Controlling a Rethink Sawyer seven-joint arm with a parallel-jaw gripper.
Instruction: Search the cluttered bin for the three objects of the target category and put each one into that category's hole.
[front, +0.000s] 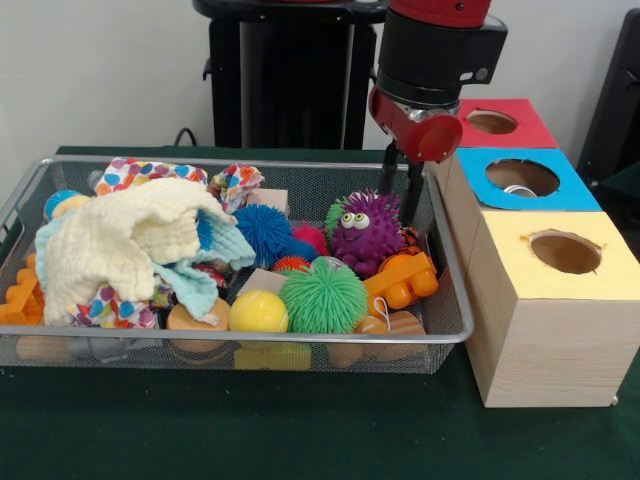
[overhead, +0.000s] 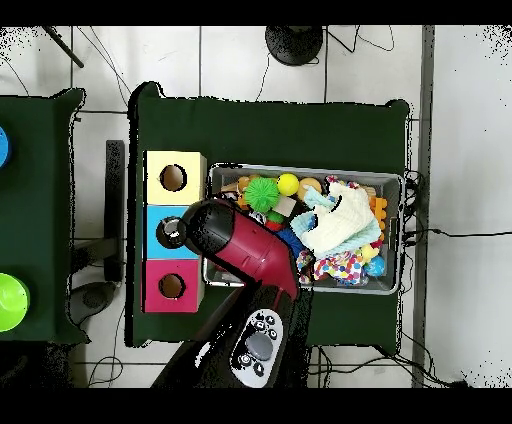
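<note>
The bin (front: 445, 262) is sitting on the green table (front: 300, 430), and it is holding nearly everything: a cream cloth (front: 130, 240) is lying over the left half, with a dotted cloth (front: 135, 172) and a pale blue cloth (front: 215, 250) showing around it. To the right of the cloths, spiky balls are crowding together: a green one (front: 323, 296), a blue one (front: 264, 230) and a purple one with eyes (front: 364, 232). A yellow ball (front: 258, 312) and an orange block (front: 402, 282) are lying near the front rim.

Beside the bin, three wooden boxes are standing in a row, each with a hole on top: yellow (front: 565, 252) nearest, blue (front: 522, 178) in the middle, red (front: 491, 122) farthest.

The gripper (front: 401, 190) is hanging over the bin's far right corner, next to the purple ball. Its two dark fingers (front: 413, 195) are standing apart at a narrow spread, with nothing between them.

Which category is the target is not shown, so the three wanted things cannot be named; they are presumably among the clutter in the bin. Something pale is showing inside the blue hole, though it is unclear what. The yellow and red holes are looking empty from here. Judging by this, most of the searching and placing is remaining to be done.
</note>
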